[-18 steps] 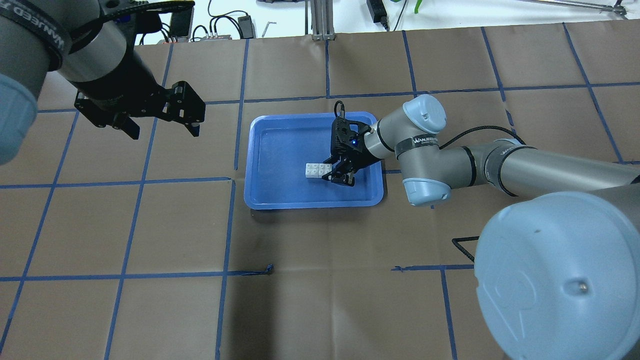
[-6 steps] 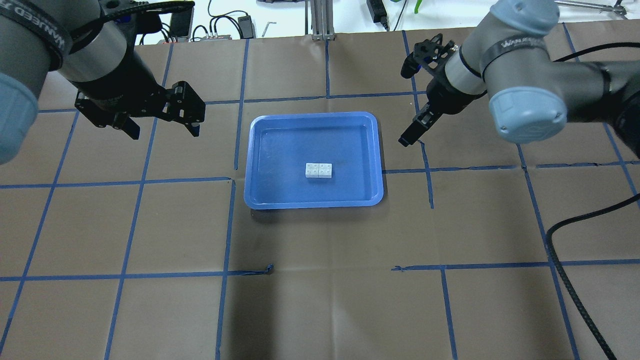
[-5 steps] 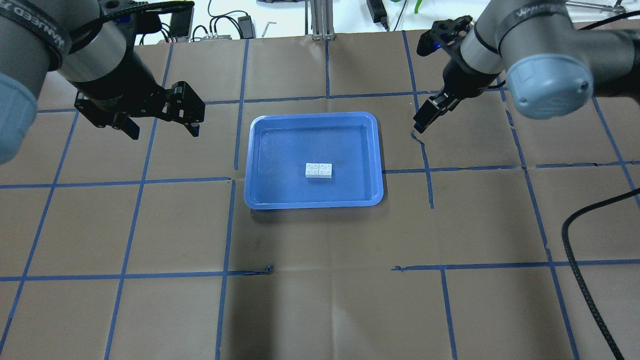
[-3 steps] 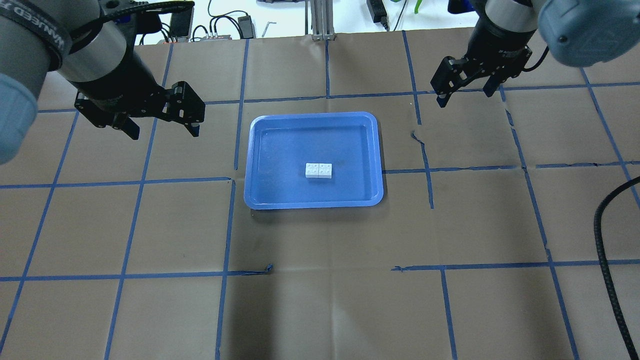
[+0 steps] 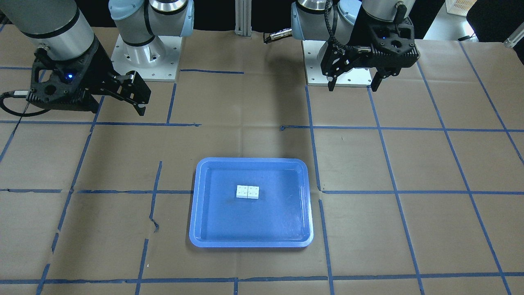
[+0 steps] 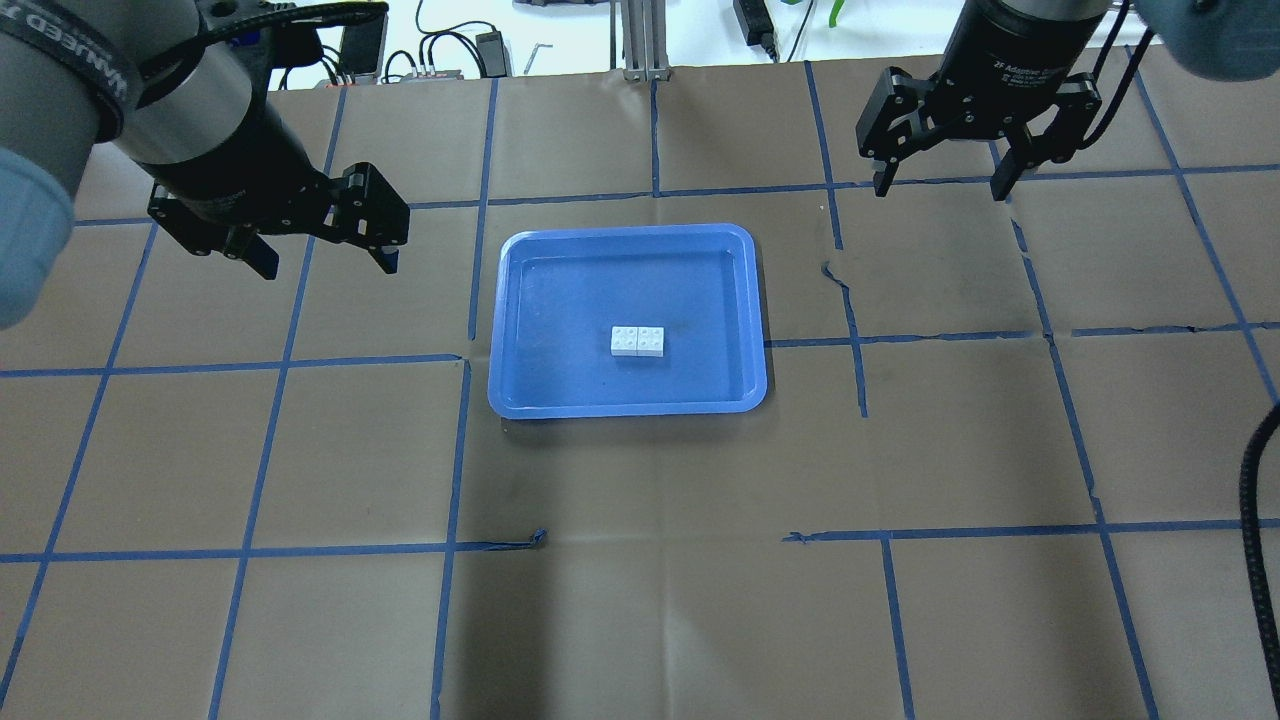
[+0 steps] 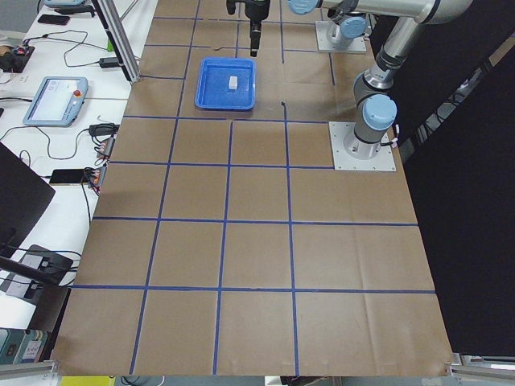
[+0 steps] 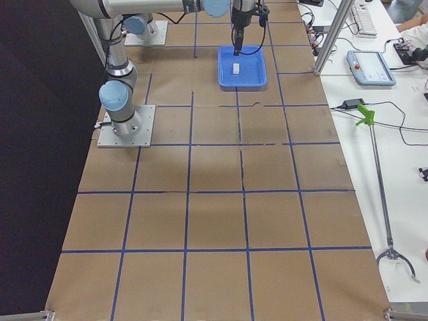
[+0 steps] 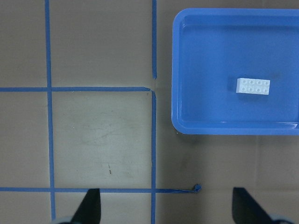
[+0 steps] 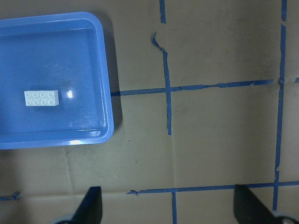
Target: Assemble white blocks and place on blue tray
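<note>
The two white blocks (image 6: 637, 341) lie side by side, touching, in the middle of the blue tray (image 6: 625, 410). They also show in the front view (image 5: 247, 191) and in both wrist views (image 9: 253, 86) (image 10: 41, 98). My left gripper (image 6: 330, 265) is open and empty, high over the paper to the tray's left. My right gripper (image 6: 940, 188) is open and empty, high over the paper to the tray's far right. In the front view the left gripper (image 5: 352, 86) is on the right and the right gripper (image 5: 118, 104) on the left. Neither touches the blocks or the tray (image 5: 250, 243).
Brown paper with a blue tape grid covers the table. A torn tape end (image 6: 832, 272) lies right of the tray. A black cable (image 6: 1255, 500) hangs at the right edge. Both arm bases (image 5: 143, 53) (image 5: 339, 65) stand on the robot's side.
My right gripper let go of the white blocks in the tray, rose and swung away to the far right, turning to point straight down. The blocks stayed put. The left arm has not moved.
</note>
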`<state>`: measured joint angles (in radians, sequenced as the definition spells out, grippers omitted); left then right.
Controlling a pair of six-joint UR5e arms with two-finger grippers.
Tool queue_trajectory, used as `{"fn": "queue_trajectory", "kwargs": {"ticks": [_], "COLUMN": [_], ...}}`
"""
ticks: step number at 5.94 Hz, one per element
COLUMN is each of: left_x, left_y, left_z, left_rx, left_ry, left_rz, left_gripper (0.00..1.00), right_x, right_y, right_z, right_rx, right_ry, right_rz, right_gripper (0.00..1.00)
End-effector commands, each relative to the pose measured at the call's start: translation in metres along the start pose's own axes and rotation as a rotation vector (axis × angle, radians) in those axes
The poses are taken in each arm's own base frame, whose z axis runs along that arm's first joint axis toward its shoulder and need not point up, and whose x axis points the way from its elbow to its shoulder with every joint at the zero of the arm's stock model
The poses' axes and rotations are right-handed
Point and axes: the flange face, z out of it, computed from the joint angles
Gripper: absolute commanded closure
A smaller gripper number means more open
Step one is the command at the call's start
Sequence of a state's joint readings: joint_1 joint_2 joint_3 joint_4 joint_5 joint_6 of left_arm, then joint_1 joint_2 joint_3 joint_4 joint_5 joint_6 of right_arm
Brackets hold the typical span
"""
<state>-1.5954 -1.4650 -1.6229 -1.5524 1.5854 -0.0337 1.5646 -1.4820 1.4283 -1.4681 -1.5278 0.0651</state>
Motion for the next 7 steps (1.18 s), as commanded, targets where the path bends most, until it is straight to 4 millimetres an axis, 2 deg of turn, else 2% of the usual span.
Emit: {"fn": "queue_trajectory", "kwargs": {"ticks": [1,7], "left_x": [0.0006,-0.0001], "left_y": [0.0002,0.0007], "left_z": [-0.0001,-0.0006], "left_rx": [0.0,0.0], "left_ry": [-0.001,-0.001], "left_rz": [0.001,0.0], "left_gripper": [0.0,0.0], "right_x": [0.0032,0.0036], "right_y": [-0.0007,0.0], "right_z": [0.0009,0.0016], "right_rx": [-0.004,-0.006], "right_ry": [0.0,0.003], "right_rz": [-0.022,-0.01], "right_gripper": [0.0,0.0]}}
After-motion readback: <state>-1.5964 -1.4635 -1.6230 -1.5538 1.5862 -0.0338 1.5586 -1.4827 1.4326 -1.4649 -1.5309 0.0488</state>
